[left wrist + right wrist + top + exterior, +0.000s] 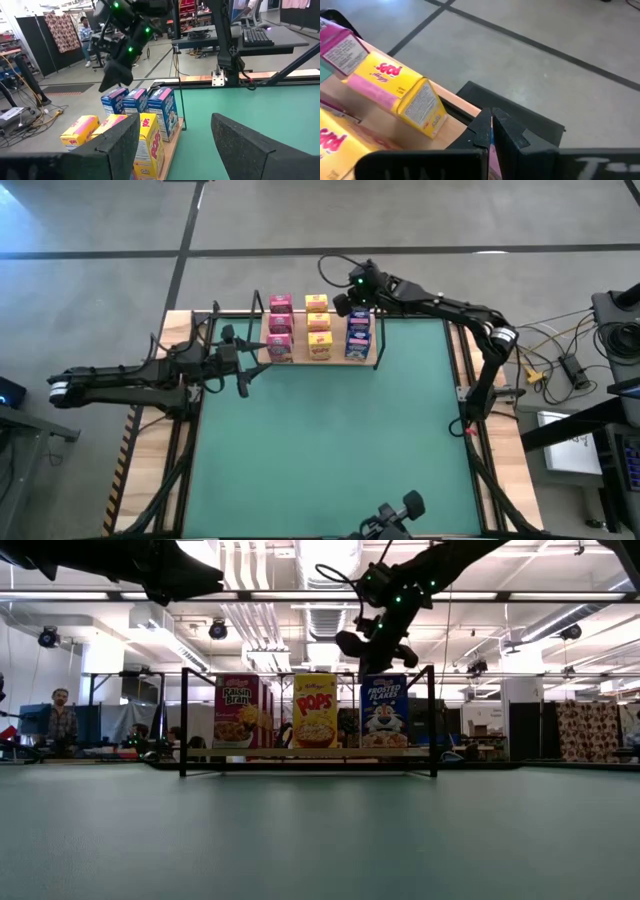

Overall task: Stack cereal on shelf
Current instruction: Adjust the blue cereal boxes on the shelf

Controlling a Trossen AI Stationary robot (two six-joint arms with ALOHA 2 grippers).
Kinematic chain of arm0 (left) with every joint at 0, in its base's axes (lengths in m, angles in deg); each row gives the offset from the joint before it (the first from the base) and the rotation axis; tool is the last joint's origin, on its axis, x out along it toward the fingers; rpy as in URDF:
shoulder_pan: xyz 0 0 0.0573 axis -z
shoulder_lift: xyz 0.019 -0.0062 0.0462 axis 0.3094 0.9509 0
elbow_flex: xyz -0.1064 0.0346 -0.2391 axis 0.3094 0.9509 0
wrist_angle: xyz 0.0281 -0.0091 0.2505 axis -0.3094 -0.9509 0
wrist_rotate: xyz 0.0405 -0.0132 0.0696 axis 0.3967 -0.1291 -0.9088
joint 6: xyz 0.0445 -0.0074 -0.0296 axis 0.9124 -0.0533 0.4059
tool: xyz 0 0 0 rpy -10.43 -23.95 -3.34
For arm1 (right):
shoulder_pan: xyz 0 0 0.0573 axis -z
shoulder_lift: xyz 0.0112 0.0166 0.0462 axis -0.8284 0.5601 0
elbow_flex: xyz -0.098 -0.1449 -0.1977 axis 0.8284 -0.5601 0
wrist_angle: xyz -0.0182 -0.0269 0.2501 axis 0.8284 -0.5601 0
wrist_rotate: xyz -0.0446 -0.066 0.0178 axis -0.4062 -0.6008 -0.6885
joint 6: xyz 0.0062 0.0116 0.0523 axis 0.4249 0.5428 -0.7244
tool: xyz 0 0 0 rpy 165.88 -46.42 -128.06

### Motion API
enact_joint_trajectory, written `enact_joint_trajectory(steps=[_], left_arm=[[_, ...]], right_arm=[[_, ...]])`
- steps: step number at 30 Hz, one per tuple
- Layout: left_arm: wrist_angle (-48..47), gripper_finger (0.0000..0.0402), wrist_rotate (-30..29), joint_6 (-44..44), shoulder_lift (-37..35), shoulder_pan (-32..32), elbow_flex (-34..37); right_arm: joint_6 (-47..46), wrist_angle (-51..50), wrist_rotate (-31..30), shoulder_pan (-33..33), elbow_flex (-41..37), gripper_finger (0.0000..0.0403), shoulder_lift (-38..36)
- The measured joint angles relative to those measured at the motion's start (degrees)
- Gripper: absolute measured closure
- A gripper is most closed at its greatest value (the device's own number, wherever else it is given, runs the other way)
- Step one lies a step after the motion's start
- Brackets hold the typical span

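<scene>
- Directly under our right fingers (352, 302) sits the far end of the blue row, three blue boxes (359, 335) standing in file on the shelf (300, 358); the fingers are pressed together and carry nothing.
- From those fingertips the shelf runs away toward the left arm, with the yellow boxes (319, 326) next and the pink boxes (280, 328) beyond them; each row's long line runs from the far edge of the shelf toward the open desk (330, 440).
- Beside the pink end hangs our left gripper (243, 367), its fingers (117, 142) spread and empty, the yellow boxes just ahead of them and the blue ones farther on.
- By our reading the right arm is nearer the blue row and the left arm nearer the pink row; all nine boxes look to be on the board, so the stacking seems finished or nearly so.
- Edges to mind: the black wire bracket (432, 720) rises just beside the blue row on the right arm's side, and its twin (184, 722) stands at the pink end.
- Open room lies upward from the right fingers and out over the green mat on the near side of the shelf, which has nothing on it; behind the shelf the desk ends quickly.
</scene>
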Motion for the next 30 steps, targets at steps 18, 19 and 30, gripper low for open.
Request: enact_joint_trajectory(steps=[18,19,30], left_arm=[[-0.5,0.0174,0.0,-0.9,-0.2,0.0,0.0],[-0.5,0.0174,0.0,-1.0,-0.2,0.0,0.0],[-0.9,0.0174,0.0,-1.1,-0.2,0.0,0.0]], right_arm=[[-0.2,-1.3,-1.4,0.0,-0.5,0.0394,2.1],[-0.2,-1.2,-1.4,0.0,-0.5,0.0394,2.2],[0.4,-1.2,-0.9,-2.1,-0.6,0.0394,1.8]])
